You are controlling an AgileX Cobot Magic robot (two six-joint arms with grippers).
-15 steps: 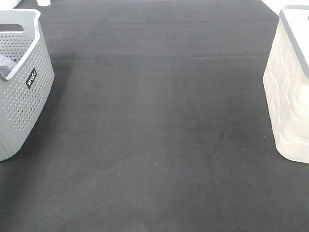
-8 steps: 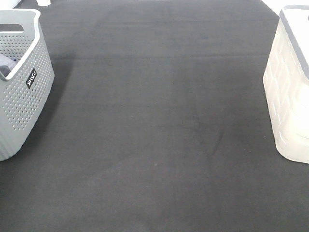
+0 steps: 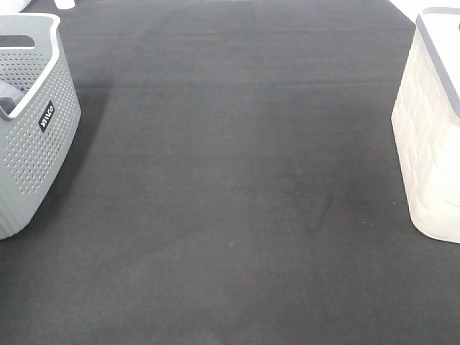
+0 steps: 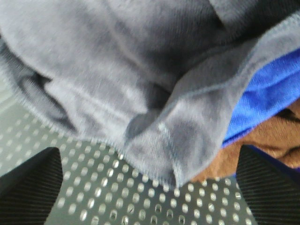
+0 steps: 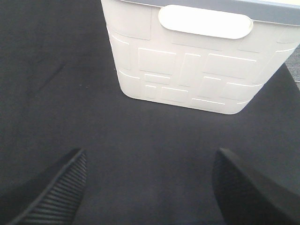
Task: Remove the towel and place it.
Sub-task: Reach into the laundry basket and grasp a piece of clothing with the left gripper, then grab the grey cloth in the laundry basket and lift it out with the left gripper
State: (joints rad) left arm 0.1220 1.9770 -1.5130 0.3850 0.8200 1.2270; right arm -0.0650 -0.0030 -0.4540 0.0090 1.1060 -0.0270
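Presently, the left tool is spread wide, pinching nothing, close above the perforated surface of the grey basket; the towel lies crumpled just beyond its fingertips inside that basket, overlapping a blue cloth and a brown cloth; the right tool is likewise spread and empty, above the black bench, facing the white basket; both baskets stand well apart at opposite sides of the bench.

Towel plain grey-lavender. Blue cloth bright, brown cloth rusty. Perforated basket grey, dotted holes, white rim, black label. Cream basket raised rectangle pattern, grey rim. Table cover black.
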